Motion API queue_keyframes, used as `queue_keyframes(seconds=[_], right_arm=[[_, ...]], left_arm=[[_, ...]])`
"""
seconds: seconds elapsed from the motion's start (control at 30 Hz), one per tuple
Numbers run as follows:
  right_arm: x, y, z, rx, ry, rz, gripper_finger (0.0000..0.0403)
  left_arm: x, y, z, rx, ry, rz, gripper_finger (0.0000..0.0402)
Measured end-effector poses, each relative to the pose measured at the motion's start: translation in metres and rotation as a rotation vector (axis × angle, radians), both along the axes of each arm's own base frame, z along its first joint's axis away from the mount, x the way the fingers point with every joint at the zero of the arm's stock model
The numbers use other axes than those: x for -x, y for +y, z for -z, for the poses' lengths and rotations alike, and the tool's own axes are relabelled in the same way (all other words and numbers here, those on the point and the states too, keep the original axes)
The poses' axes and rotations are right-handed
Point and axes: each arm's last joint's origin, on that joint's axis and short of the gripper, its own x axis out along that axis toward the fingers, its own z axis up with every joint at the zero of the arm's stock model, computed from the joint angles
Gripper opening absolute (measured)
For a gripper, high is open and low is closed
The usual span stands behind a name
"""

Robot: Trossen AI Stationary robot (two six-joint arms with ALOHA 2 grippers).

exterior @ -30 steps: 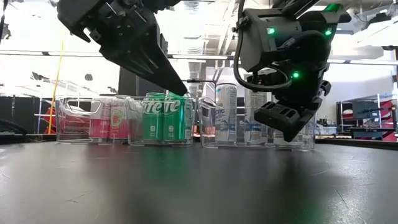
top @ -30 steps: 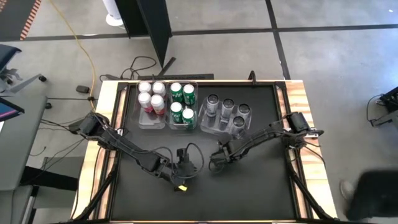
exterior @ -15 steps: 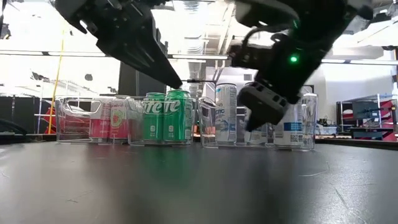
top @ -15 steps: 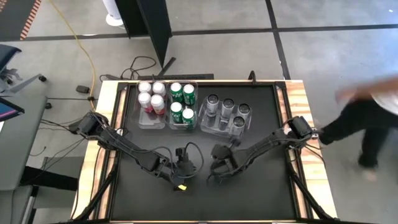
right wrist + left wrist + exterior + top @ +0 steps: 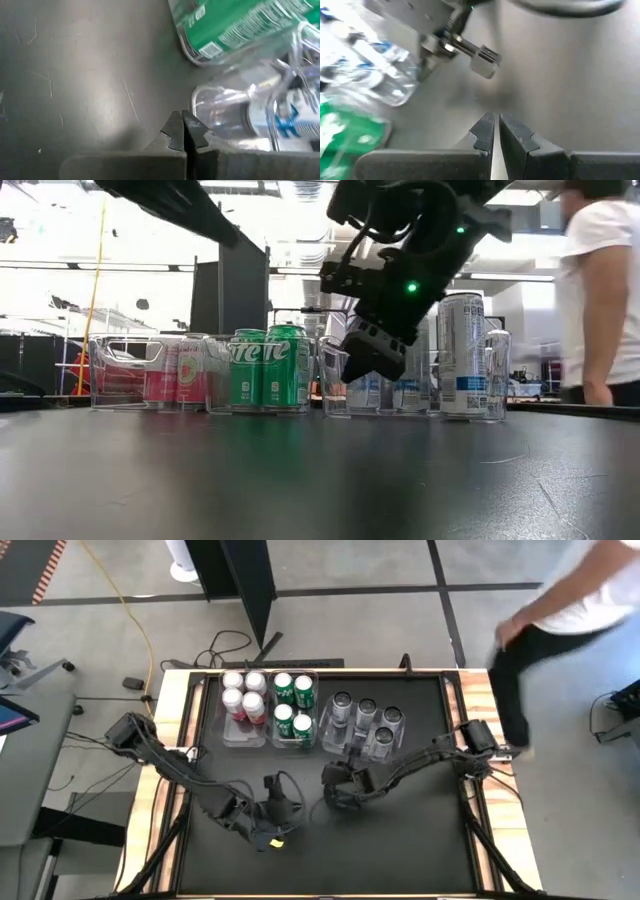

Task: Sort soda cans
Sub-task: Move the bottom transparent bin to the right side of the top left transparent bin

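Note:
Three clear bins stand in a row at the table's far side. The left bin holds the red-pink soda cans [image 5: 243, 695] [image 5: 175, 372], the middle one the green cans [image 5: 293, 705] [image 5: 265, 367], and the right one the silver-topped grey cans [image 5: 365, 720] [image 5: 460, 355]. All the cans stand upright on their bases. My left gripper [image 5: 283, 792] [image 5: 496, 120] hangs shut over the table's middle, holding nothing. My right gripper [image 5: 325, 778] [image 5: 181, 117] [image 5: 366, 368], also shut with nothing in it, hovers just in front of the grey cans' bin, pointing down and to the left.
A person in a white shirt [image 5: 560, 600] [image 5: 600, 300] walks past the table's far right corner. Bare dark table top [image 5: 400, 840] lies near and to the right of both arms. Cables [image 5: 235, 645] lie on the floor beyond the far edge.
My left gripper has risen and drawn back toward the table's left edge, staying shut. My right gripper has rolled and tipped at the wrist and swung toward the left and far edge, closer to the bins, still shut. A person has walked along the table's right side.

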Motion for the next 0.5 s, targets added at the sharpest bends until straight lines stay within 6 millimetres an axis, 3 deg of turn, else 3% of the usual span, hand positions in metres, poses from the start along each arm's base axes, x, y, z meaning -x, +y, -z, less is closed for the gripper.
queue_keyframes(seconds=[0.3,0.5], right_arm=[[-0.013,-0.026,-0.004,0.012,-0.015,-0.038,0.0000],[-0.017,-0.047,-0.006,0.018,-0.032,0.005,0.0000]], left_arm=[[0.041,-0.008,-0.025,-0.093,-0.100,-0.103,0.0022],[0.057,-0.016,-0.026,-0.117,-0.132,-0.126,0.0022]])
